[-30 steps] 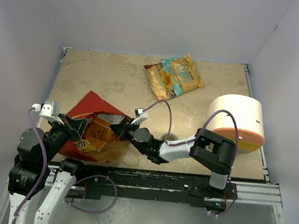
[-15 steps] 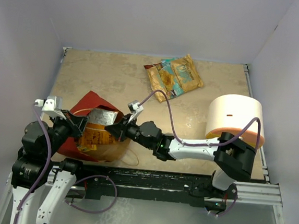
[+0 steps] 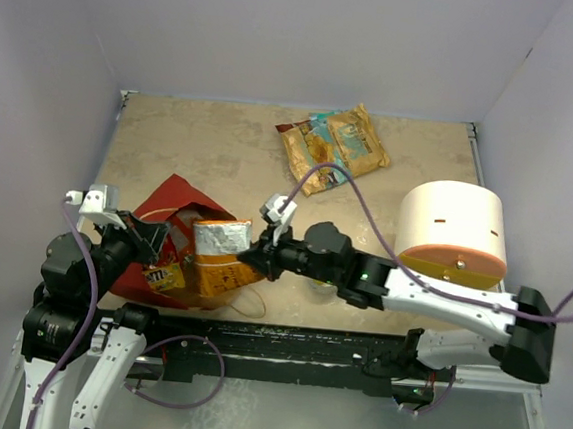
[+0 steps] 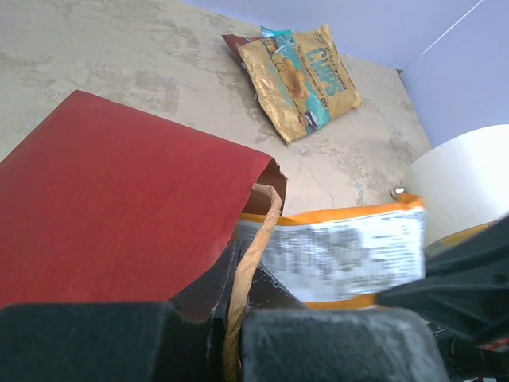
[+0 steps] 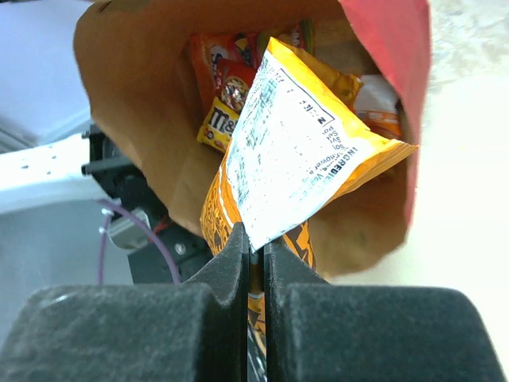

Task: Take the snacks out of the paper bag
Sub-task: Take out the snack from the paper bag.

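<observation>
Right gripper (image 5: 253, 240) clamping orange packet (image 5: 306, 147) corner; left gripper (image 4: 232, 317) pinching paper bag (image 4: 119, 187) rim at bench (image 3: 222, 149) near edge. Thin corner hold risking slipping.

left arm (image 3: 71, 268) and right arm (image 3: 450, 301): black joints, white links, purple cables (image 3: 326, 167), right gripper (image 5: 254, 243) has chunky black fingers (image 5: 159, 318)
</observation>
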Available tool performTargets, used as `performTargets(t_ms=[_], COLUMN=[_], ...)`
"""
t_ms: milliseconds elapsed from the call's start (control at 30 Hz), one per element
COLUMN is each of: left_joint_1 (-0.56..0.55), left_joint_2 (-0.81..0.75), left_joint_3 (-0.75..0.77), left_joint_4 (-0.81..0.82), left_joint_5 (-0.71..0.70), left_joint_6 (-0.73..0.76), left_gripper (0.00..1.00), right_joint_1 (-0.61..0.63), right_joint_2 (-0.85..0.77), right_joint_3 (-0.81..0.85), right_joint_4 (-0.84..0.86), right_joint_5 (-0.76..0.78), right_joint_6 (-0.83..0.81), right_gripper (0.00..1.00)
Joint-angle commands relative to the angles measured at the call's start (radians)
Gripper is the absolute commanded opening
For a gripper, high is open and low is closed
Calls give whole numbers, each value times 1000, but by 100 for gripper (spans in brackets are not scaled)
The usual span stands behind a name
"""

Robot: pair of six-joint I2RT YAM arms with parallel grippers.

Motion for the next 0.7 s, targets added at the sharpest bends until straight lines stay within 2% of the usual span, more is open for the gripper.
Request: performTargets(t_ms=[0, 167, 333, 433, 567, 667], left_joint_1=[9, 9, 9, 9, 9, 10], left_joint_2=[-8, -6, -1, 9, 40, 65], left_joint_3=[15, 16, 14, 13, 22, 25], left_joint_4=[25, 26, 29, 25, 7, 1], left_joint_5=[-6, -3, -1, -18, -42, -48], left_joint_6=[-10, -10, -7, -14, -23, -26], left_gripper=[0, 0, 0, 0, 0, 0], right_joint_1=[-2, -2, -3, -3, -2, -3], right_joint_2=[-179, -282, -339, -361, -423, -466], right_joint_3=[24, 76, 134, 192, 272, 327], right_joint_4=[-263, -429, -485, -541, -581, -591], right_joint_5=[73, 224, 371, 379, 316, 364], right_joint_6=[-206, -226, -285, -331, -375, -386], right_gripper=[0, 0, 0, 0, 0, 0])
